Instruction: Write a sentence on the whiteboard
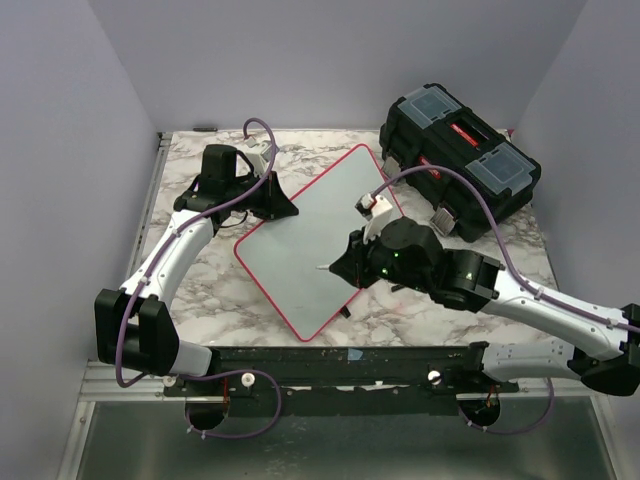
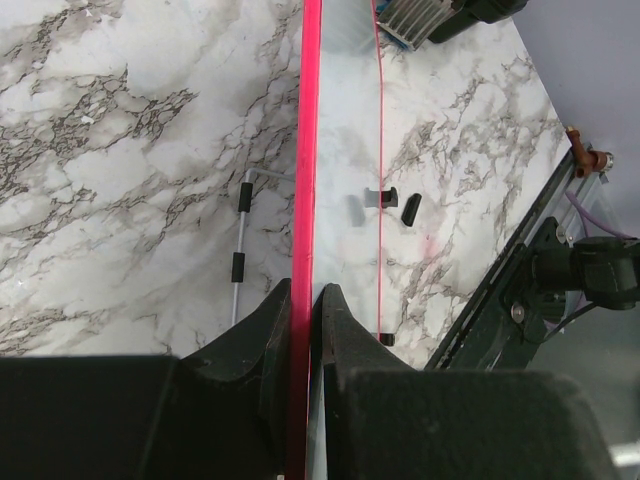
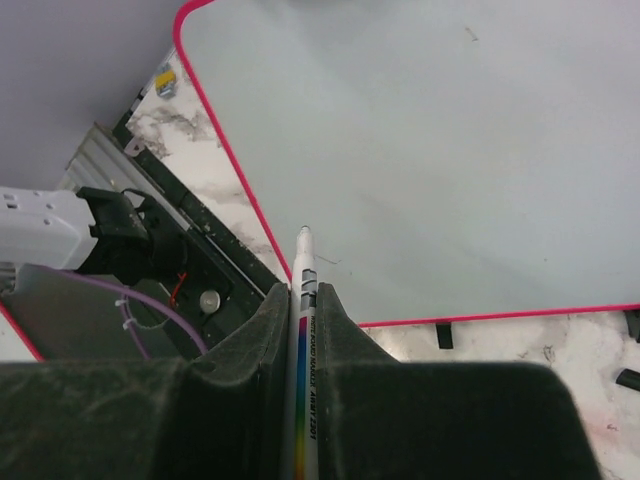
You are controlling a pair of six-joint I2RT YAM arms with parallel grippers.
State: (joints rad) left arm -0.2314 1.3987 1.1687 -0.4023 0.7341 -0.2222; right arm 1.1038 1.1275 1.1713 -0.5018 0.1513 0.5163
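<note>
This is a robotics lab cell — a boxed-in test bench, not a home or an office. Plain pale walls (image 1: 60,150) close off the left, far and right sides of a marble-patterned table (image 1: 200,290). Two white-and-black robot arms, the left arm (image 1: 180,250) and the right arm (image 1: 540,300), are mounted at a dark rail (image 1: 330,360) along the near edge, with purple cables (image 1: 119,350) looping along them. A black toolbox (image 1: 460,135) sits at the far right, near the whiteboard (image 1: 300,250) — working gear only.
</note>
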